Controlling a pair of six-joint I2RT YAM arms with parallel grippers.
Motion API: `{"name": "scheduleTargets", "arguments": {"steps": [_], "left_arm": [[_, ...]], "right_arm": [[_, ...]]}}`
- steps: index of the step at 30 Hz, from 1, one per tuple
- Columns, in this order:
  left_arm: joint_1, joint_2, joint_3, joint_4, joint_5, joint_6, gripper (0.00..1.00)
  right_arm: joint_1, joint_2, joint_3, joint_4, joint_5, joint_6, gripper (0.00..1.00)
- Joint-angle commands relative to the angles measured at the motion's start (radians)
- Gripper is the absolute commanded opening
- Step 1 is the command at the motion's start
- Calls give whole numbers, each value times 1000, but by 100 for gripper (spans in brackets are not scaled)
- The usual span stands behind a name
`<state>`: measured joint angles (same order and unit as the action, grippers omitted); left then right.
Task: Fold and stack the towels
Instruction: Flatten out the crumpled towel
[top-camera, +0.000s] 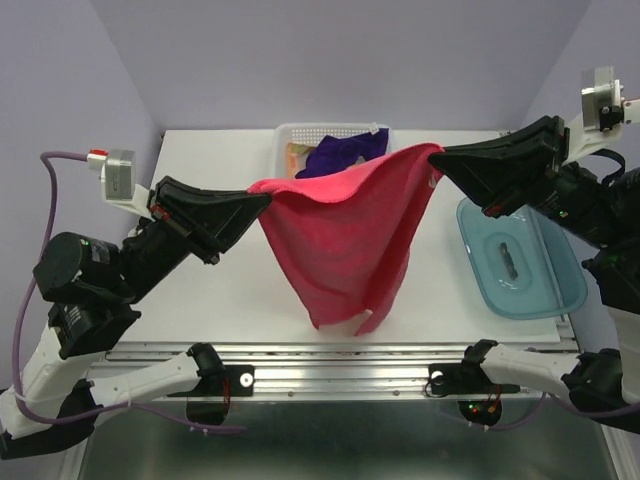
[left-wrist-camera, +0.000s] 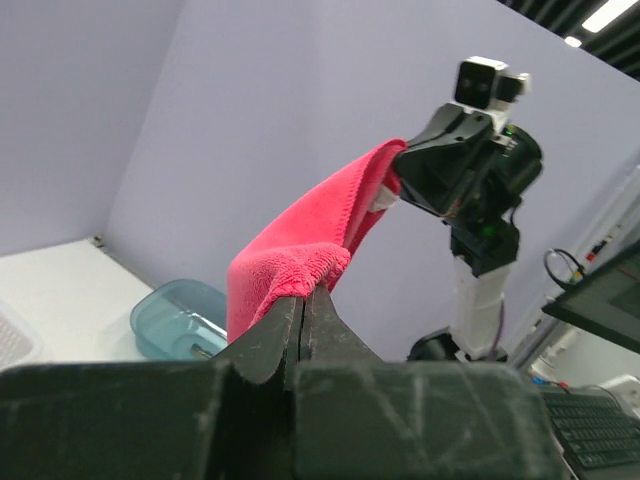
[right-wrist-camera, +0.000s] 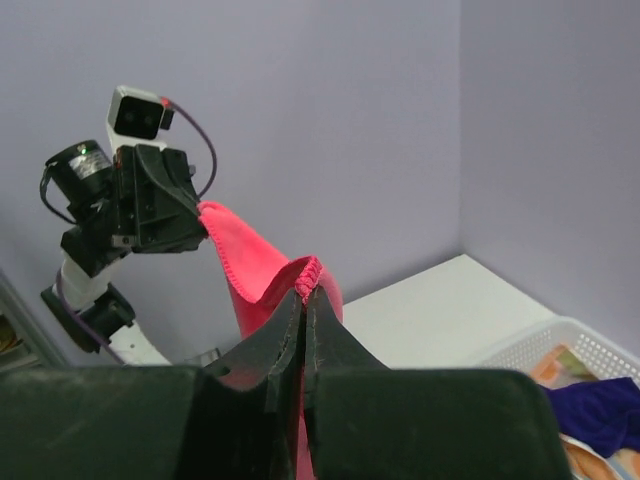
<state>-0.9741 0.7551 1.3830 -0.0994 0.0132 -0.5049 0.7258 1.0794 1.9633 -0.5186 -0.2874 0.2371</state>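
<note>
Pink fluffy towel (top-camera: 345, 235) sags between left pincer (top-camera: 264, 196) and right pincer (top-camera: 438, 156), both clamping corners.

Pink towel (top-camera: 345, 240) — fuzzy, matt cloth

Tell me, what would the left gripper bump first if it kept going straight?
Besides the pink towel the left gripper pinches, probably the right gripper, which faces it across that towel. Depth is unclear, so it might miss.

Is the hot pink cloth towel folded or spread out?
Spread out. The left gripper and right gripper each pinch one top corner, and the hot pink cloth towel hangs open between them.
</note>
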Motion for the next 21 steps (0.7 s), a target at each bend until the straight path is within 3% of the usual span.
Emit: {"name": "scheduleTargets", "arguments": {"steps": [1, 13, 21], "left_arm": [[-3, 15, 80, 47, 177, 25, 0], [-3, -19, 102, 113, 257, -30, 0], [-3, 3, 84, 106, 199, -9, 0]], "right_arm": [[-6, 30, 59, -61, -153, 22, 1], [-5, -47, 65, -5, -317, 116, 1], [-6, -59, -19, -4, -188, 97, 1]]}}
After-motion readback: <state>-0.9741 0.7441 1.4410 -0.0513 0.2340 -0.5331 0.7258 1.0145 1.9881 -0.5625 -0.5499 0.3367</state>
